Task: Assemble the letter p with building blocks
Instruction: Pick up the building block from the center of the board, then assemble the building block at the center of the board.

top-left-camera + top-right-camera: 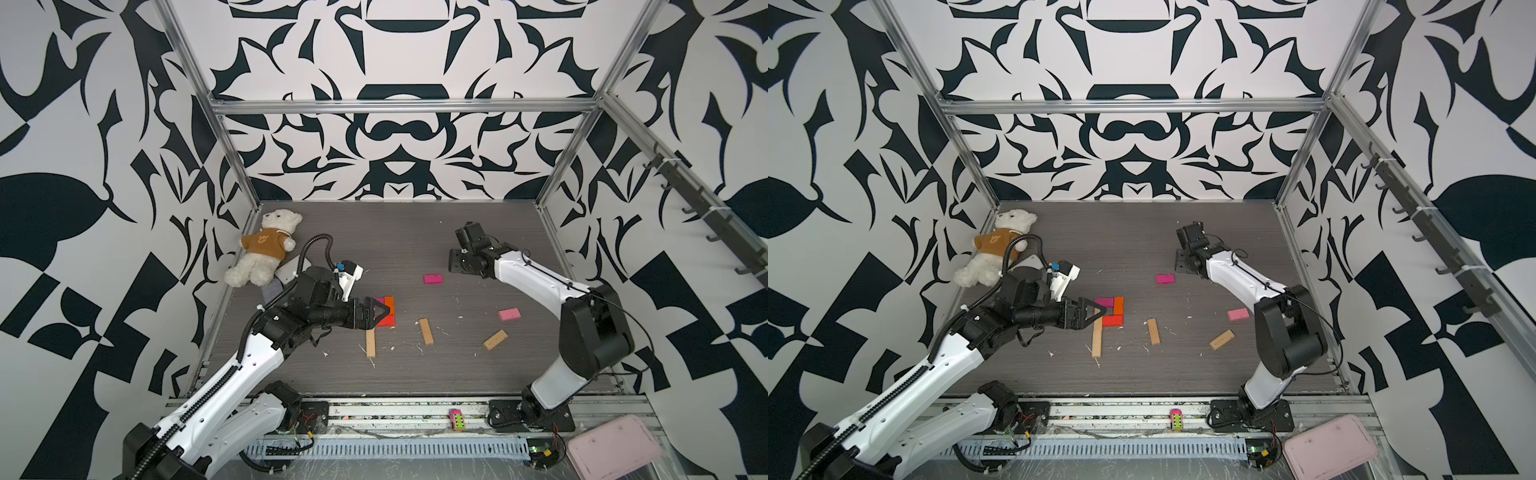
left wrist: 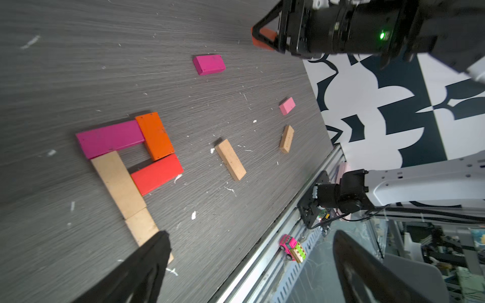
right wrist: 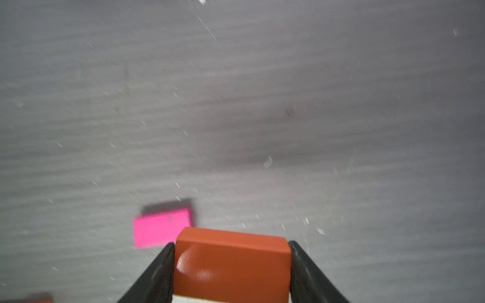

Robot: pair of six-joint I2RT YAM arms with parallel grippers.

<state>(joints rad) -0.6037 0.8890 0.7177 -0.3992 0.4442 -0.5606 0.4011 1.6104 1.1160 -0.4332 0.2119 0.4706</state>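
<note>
Building blocks lie in a p shape on the grey table: a magenta bar [image 2: 110, 139], an orange bar [image 2: 154, 136] and a red bar [image 2: 156, 173] ring a gap, and two tan bars [image 2: 118, 183] form the stem. My left gripper [image 1: 382, 309] hovers over this shape, open and empty. Loose blocks lie to the right: a magenta one [image 1: 433, 279], a light pink one [image 1: 509, 314] and two tan ones [image 1: 426, 331] [image 1: 495, 339]. My right gripper [image 3: 232, 249] is above the table at the back right, shut on another orange block [image 3: 232, 265].
A white teddy bear [image 1: 266, 249] lies at the back left corner. A pink-and-green toy car [image 1: 456, 419] sits on the front rail. A pale pink tray [image 1: 611, 449] rests off the table's front right corner. White crumbs dot the table.
</note>
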